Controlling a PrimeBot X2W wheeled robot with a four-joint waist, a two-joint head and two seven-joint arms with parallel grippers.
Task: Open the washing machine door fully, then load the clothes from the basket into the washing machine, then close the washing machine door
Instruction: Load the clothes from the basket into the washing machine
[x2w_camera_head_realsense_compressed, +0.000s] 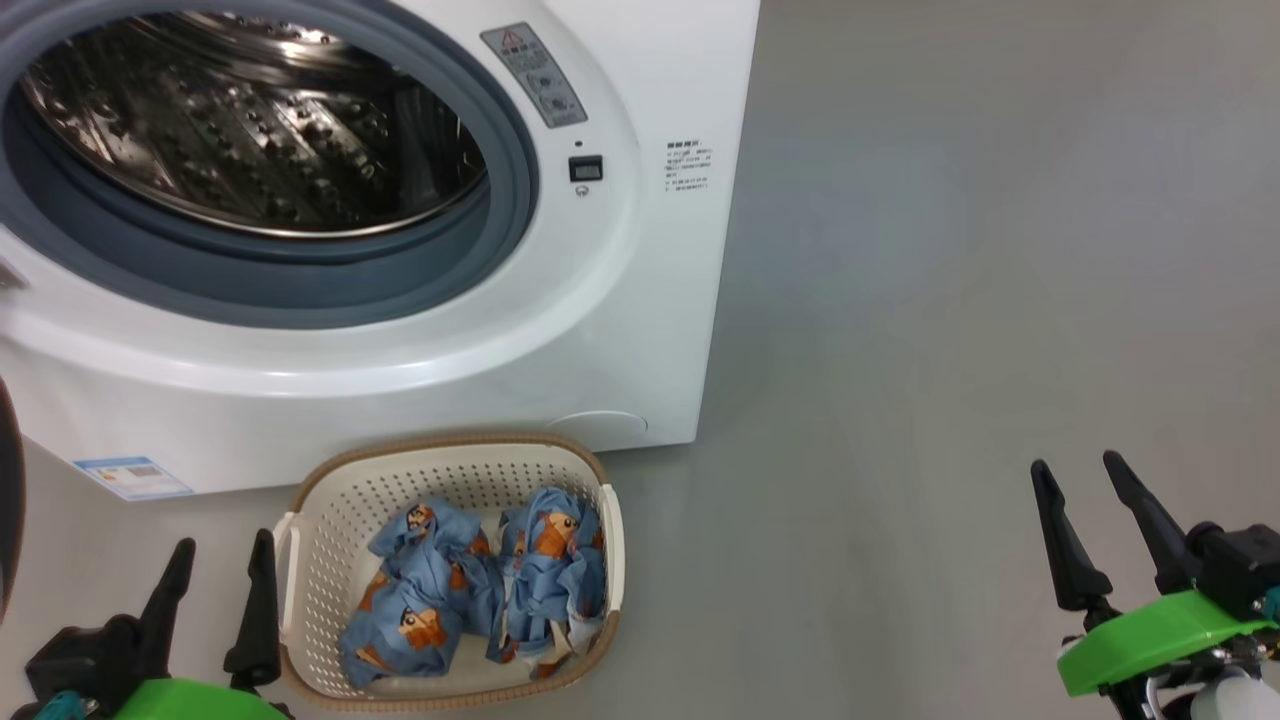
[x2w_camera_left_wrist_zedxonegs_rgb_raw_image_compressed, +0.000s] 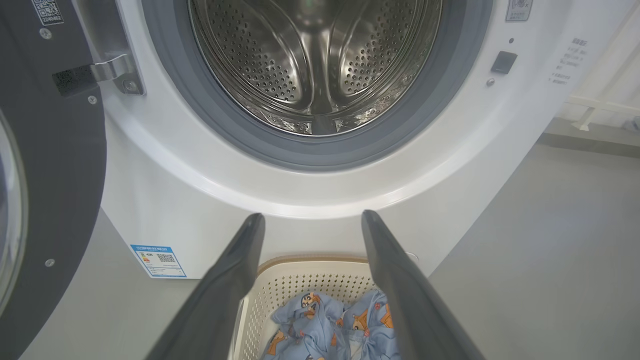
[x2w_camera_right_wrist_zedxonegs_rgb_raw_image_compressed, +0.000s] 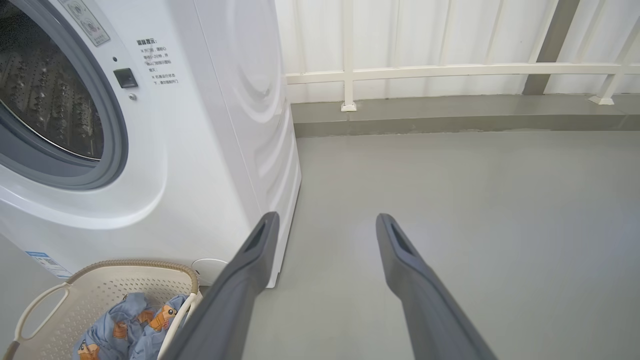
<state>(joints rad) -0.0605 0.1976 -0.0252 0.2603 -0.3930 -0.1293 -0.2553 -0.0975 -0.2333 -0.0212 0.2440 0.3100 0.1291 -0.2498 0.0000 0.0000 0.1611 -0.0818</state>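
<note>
The white washing machine (x2w_camera_head_realsense_compressed: 560, 330) stands with its steel drum (x2w_camera_head_realsense_compressed: 250, 120) exposed. Its black door (x2w_camera_left_wrist_zedxonegs_rgb_raw_image_compressed: 45, 165) is swung wide to the left in the left wrist view, with a sliver of its edge (x2w_camera_head_realsense_compressed: 8, 500) in the head view. In front sits the cream basket (x2w_camera_head_realsense_compressed: 600, 480) holding the light blue clothes (x2w_camera_head_realsense_compressed: 480, 580), which are also visible as clothes (x2w_camera_left_wrist_zedxonegs_rgb_raw_image_compressed: 330, 320) and clothes (x2w_camera_right_wrist_zedxonegs_rgb_raw_image_compressed: 130, 325). My left gripper (x2w_camera_head_realsense_compressed: 222, 558) hovers open just left of the basket. My right gripper (x2w_camera_head_realsense_compressed: 1078, 475) is open over bare floor, far right of the basket.
Grey floor (x2w_camera_head_realsense_compressed: 950, 300) stretches to the right of the machine. A white railing and panelled wall (x2w_camera_right_wrist_zedxonegs_rgb_raw_image_compressed: 450, 70) run behind, above a low grey kerb. A blue label sticker (x2w_camera_head_realsense_compressed: 132, 477) marks the machine's lower left front.
</note>
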